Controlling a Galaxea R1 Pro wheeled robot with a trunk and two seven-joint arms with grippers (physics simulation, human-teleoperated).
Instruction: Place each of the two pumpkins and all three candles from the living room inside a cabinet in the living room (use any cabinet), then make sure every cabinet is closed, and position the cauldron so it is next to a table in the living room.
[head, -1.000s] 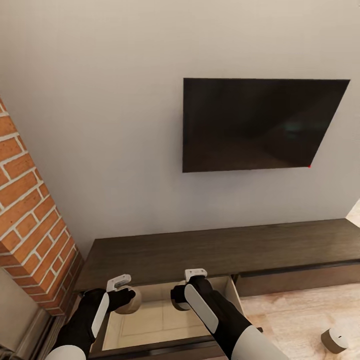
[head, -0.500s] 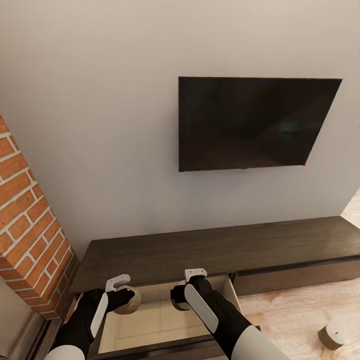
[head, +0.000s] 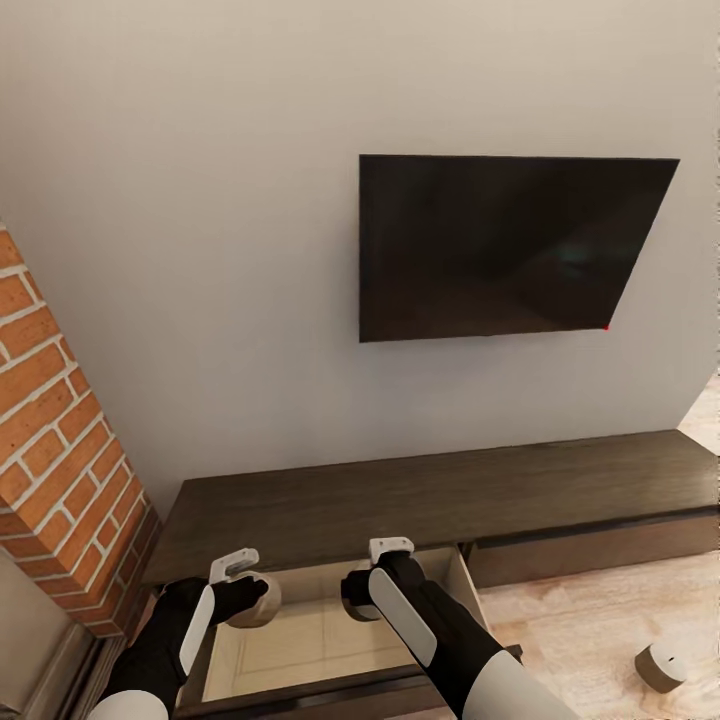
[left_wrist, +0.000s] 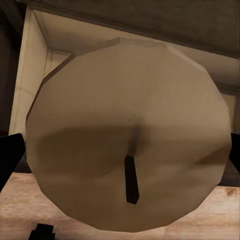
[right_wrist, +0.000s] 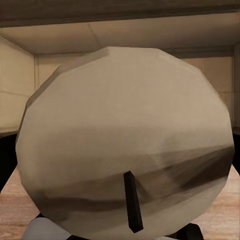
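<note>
Over open drawer of cabinet (head: 440, 500), head view: left gripper (head: 250, 598) and right gripper (head: 358, 590) each hold candle, third candle (head: 660, 668) on floor at right
Left wrist: candle (left_wrist: 127, 135) clamped above drawer interior
Right wrist: same, candle (right_wrist: 125, 140)
Advice: lower both well inside walls, then release, wick up

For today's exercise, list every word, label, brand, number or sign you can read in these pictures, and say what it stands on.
None: no readable text in any view.
The television screen is dark and blank, with only a tiny red dot at its lower corner, no brand visible.
The cabinet, the brick wall and the candle on the floor carry no lettering.
The candles in the left claw and the right claw are plain, each with a dark wick.
</note>
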